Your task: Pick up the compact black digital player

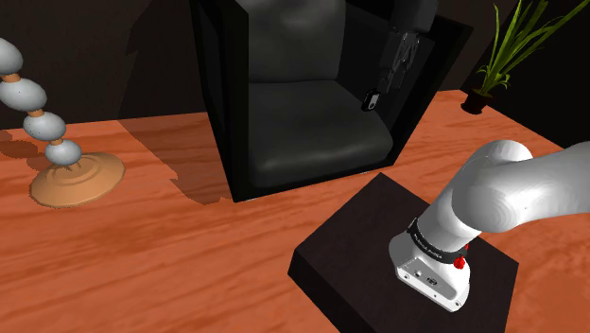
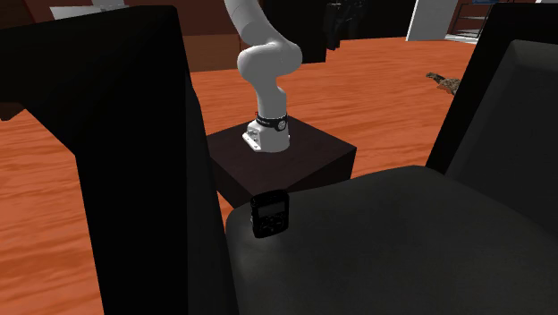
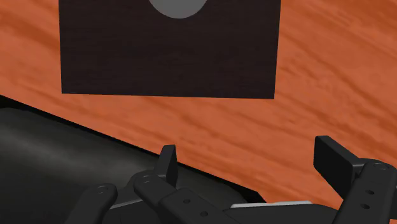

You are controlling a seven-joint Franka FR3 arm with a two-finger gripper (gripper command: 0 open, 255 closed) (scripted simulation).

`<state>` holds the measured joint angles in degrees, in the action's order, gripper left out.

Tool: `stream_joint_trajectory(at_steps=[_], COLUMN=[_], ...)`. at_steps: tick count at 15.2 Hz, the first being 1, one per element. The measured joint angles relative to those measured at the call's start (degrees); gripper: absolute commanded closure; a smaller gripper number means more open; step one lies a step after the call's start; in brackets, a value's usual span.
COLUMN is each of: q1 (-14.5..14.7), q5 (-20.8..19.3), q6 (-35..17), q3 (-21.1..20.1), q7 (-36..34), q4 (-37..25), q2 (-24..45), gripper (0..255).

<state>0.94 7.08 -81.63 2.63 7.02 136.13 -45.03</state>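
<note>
**Open tool (image 3: 247,149) hangs high in front of the armchair (image 1: 303,142), well away from the black player (image 2: 270,215).**

The fingers (image 3: 167,164) stand wide apart, clasping nothing. In the wrist view the seat's edge, the orange wood floor (image 1: 189,255) and the dark stand (image 1: 359,246) lie beyond them. The player stands upright at the cushion's edge, just beside one armrest (image 2: 134,134). High black sides wall the seat, which is open above and in front. The second exterior view shows the player's face, with the white arm (image 2: 264,63) on its stand behind. The shoulder view adds a beaded ornament (image 1: 43,123) and a potted plant (image 1: 496,66), both well apart from the chair.
</note>
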Motion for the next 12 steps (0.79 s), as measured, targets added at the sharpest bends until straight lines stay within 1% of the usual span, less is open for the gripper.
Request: stream_joint_trajectory(at_steps=[2,4,9,12], q1=[-0.16,-0.80,-2.66,-3.52], q5=[-0.42,-2.12,-6.86,-9.13], q6=[-0.59,-2.10,-7.96,-12.09], q3=[0.35,1.93,6.65,9.45], q7=[0.52,2.57,8.68,12.11], q4=[0.43,0.76,2.23,1.85], q2=[0.10,1.10,4.66,8.45], gripper=[0,0,0,0])
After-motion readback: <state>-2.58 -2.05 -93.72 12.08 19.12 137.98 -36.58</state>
